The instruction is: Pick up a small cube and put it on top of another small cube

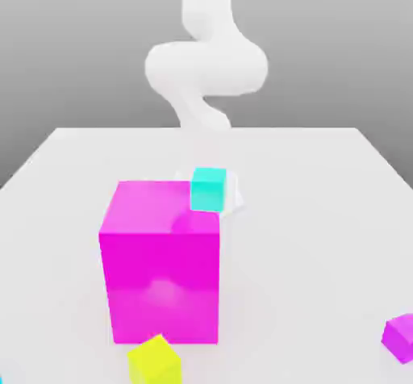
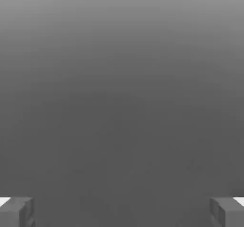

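None of the stacking looks done: no small cube sits on another, and nothing is held. The pincer (image 2: 122,213) stands wide open in the hand view, its two fingertips (image 2: 16,212) far apart with only plain grey between them, which suggests the hand is raised and not aimed down at the surface (image 1: 323,213). In the exterior view the white arm (image 1: 206,68) curls above the far edge, well apart from the cubes. One small turquoise cube (image 1: 208,189), greenish in tint as far as I can judge and so most likely the one to be stacked upon, appears at the far right corner of the big magenta cube (image 1: 161,265). It overlaps that corner, but I cannot tell whether it rests on the big cube's top or just beside it. A pale shape (image 1: 235,190) touches its right side, and I cannot say what that is. A small yellow cube (image 1: 155,361) lies near the big cube's near face, and a small magenta cube (image 1: 401,336) lies at the near right of the surface; neither belongs to the job. By my reading every step is left: reaching the bluer small cube, closing on it, lifting it, carrying it over the turquoise one, and setting it down squarely on top.
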You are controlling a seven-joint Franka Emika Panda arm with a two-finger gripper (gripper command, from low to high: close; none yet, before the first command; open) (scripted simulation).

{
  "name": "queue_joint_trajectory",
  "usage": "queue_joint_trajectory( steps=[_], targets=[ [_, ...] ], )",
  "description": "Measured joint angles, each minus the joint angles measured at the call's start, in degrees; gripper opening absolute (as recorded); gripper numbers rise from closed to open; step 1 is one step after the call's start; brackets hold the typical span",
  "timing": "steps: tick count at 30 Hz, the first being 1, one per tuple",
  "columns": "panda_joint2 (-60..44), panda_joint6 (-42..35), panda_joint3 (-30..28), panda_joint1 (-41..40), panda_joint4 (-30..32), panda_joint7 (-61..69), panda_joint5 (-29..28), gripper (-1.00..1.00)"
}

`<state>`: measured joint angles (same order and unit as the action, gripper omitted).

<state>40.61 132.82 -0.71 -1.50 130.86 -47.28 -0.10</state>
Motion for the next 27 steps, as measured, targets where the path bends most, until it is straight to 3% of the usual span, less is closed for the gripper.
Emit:
queue_joint_trajectory(
  steps=[14,27],
  targets=[
    [-29.4,5.9,-5.8,-7.3,-5.2,-7.1,0.8,0.0],
    [-56.7,11.0,-10.0,-15.5,-10.0,-10.2,6.7,0.0]
  ],
)
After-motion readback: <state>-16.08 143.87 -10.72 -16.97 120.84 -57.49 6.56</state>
